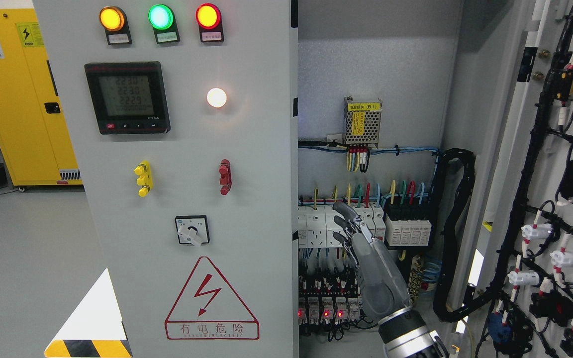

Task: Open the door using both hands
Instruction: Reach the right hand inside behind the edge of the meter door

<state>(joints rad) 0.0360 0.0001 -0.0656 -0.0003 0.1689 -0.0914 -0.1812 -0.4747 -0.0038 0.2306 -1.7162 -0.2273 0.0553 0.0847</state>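
Right hand (366,258), fingers extended and empty, is seen inside the cabinet; right door (540,174) open, left door (187,199) apparently remaining.

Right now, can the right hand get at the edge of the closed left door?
Probably yes. The right hand hangs with fingers extended in the open half of the cabinet, just right of the left door's edge, and nothing stands between them. The right door is swung clear.

The right door (555,149) is swung wide open at the picture's right, its inner face shown, hung with black cable looms and white connectors. The left door (167,199), grey with lamps, meter, switches and a warning triangle, is seen face-on.
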